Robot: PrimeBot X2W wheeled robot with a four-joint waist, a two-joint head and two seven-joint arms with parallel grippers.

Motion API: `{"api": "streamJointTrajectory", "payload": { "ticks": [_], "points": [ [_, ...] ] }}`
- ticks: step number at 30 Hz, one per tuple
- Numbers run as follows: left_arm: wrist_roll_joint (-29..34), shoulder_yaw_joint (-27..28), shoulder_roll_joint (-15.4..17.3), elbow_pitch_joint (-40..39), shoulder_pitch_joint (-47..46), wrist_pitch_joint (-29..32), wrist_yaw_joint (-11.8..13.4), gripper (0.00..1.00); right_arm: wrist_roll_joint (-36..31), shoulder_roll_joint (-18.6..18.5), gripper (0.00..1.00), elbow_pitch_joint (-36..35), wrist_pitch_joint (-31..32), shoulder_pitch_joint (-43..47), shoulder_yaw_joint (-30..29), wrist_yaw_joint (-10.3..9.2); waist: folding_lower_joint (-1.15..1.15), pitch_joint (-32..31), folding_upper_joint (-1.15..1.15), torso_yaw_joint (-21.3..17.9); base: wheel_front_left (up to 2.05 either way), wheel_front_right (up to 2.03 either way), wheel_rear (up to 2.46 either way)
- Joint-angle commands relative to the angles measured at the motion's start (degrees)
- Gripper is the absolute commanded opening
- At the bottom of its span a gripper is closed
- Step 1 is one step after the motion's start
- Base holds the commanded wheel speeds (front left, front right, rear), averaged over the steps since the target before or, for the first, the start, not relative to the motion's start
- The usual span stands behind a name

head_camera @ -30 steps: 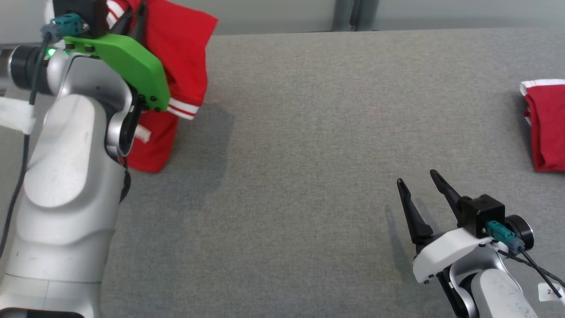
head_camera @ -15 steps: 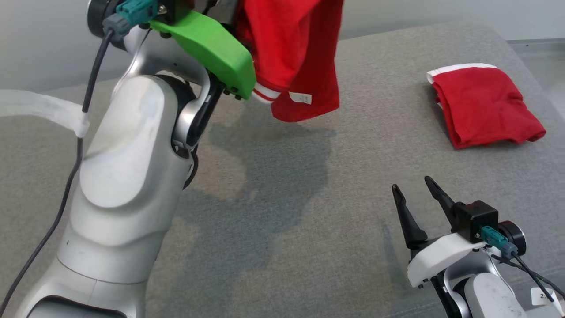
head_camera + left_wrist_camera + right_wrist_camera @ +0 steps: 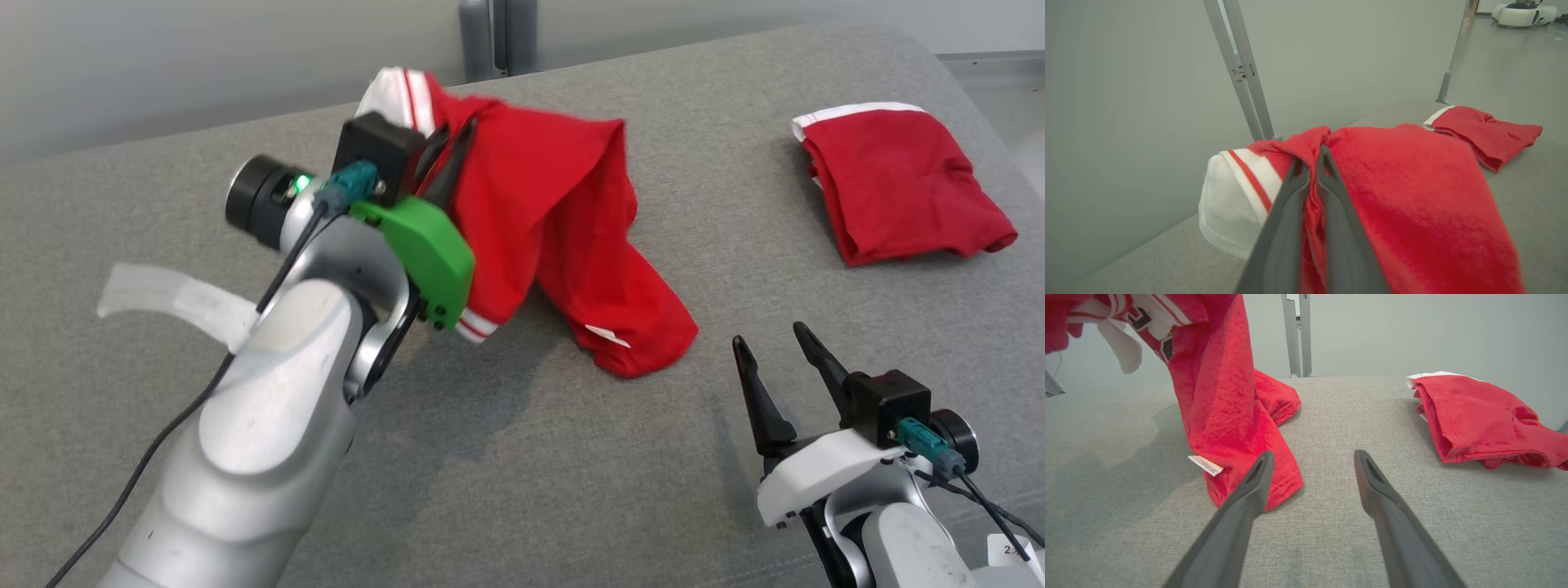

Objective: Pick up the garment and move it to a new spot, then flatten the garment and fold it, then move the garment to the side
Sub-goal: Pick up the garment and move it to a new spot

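A red garment [image 3: 563,237] with white, red-striped trim hangs from my left gripper [image 3: 449,151], which is shut on a fold near its top. Its lower end drapes down onto the grey table [image 3: 522,474] and lies there. In the left wrist view the two fingers [image 3: 1290,212] press together on the red cloth [image 3: 1412,196], beside a white sleeve end [image 3: 1229,212]. My right gripper [image 3: 780,359] stands open and holds nothing at the lower right, a little right of the garment's lower tip. The right wrist view shows the hanging garment [image 3: 1224,416] just left of my open fingers [image 3: 1249,498].
A second red garment [image 3: 898,192] lies folded at the table's far right, also in the right wrist view [image 3: 1482,420]. A grey wall with a metal post [image 3: 494,37] stands behind the table. The table's rounded right edge is close to the folded piece.
The head camera has swung. My left arm has come down with the garment, so its lower end now rests on the table instead of hanging free. The right gripper has shifted a little.
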Motion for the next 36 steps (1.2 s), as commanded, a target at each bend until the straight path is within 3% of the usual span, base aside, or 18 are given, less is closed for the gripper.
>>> {"api": "streamJointTrajectory", "payload": {
  "ticks": [1,11,19,20,21,27,32,36],
  "points": [
    [1.4,-0.5,1.9,0.2,2.2,0.8,0.8,0.0,-0.5,0.1,1.0,0.1,-0.3,0.1,-0.2,-0.09,0.0,0.8,0.0,1.9,0.0,0.0,0.0],
    [4.3,-2.4,12.7,-2.8,13.2,6.7,2.5,0.0,-0.7,0.1,1.0,0.4,0.2,1.0,-1.1,-0.09,0.0,0.4,0.0,7.1,0.0,0.0,0.0],
    [6.8,-2.6,16.0,-1.4,14.9,5.7,5.1,0.0,-1.2,0.1,1.0,0.2,0.6,0.7,-1.1,-0.09,0.0,0.1,0.0,9.4,0.0,0.0,0.0],
    [7.3,-2.8,15.9,-0.8,14.7,5.4,5.5,0.36,-1.2,0.1,1.0,0.2,0.7,0.7,-1.1,-0.09,0.0,0.0,0.0,9.5,0.0,0.0,0.0],
    [7.6,-2.9,15.9,0.1,14.6,5.2,6.0,1.0,-1.2,0.1,1.0,0.2,0.7,0.7,-1.1,-0.09,0.0,-0.1,0.0,9.5,0.0,0.0,0.0],
    [4.8,-0.7,15.3,2.7,16.9,8.1,8.8,1.0,-1.0,0.0,1.0,0.4,1.0,1.4,-1.4,-0.09,0.0,-1.1,0.0,9.7,0.0,0.0,0.0],
    [2.2,2.0,16.2,-1.7,17.7,12.0,11.3,1.0,-1.1,0.1,1.0,0.0,1.2,2.2,-1.9,-0.09,0.0,-1.7,0.0,9.3,0.0,0.0,0.0],
    [1.1,3.7,17.3,-5.2,15.1,14.4,11.9,1.0,-1.1,0.1,1.0,-0.7,1.2,1.6,-1.5,-0.09,0.0,-0.7,0.0,8.3,0.0,0.0,0.0]
  ]
}}
